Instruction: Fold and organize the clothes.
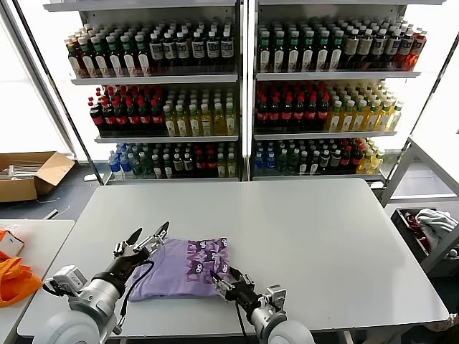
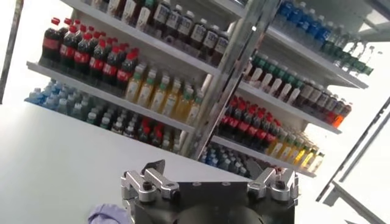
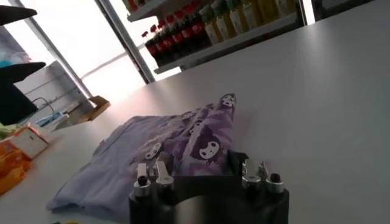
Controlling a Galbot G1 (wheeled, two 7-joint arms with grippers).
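Lilac T-shirt (image 1: 183,266), printed graphic on its right part, lies partly folded on the near-left area of the grey table (image 1: 323,244). Left gripper (image 1: 147,236) is held raised just beyond the shirt's far-left corner, fingers spread wide and empty. Right gripper (image 1: 224,281) is set low at the near-right hem, fingers part-closed; cloth not yet pinched. Step judged: taking hold for a further fold. Next called for: secure hem grip, then carry-over.

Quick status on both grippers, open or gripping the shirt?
Left gripper: open, raised above the T-shirt at its left edge, holding nothing.
Right gripper: at the T-shirt's near right edge; still open and closing, not yet gripping.
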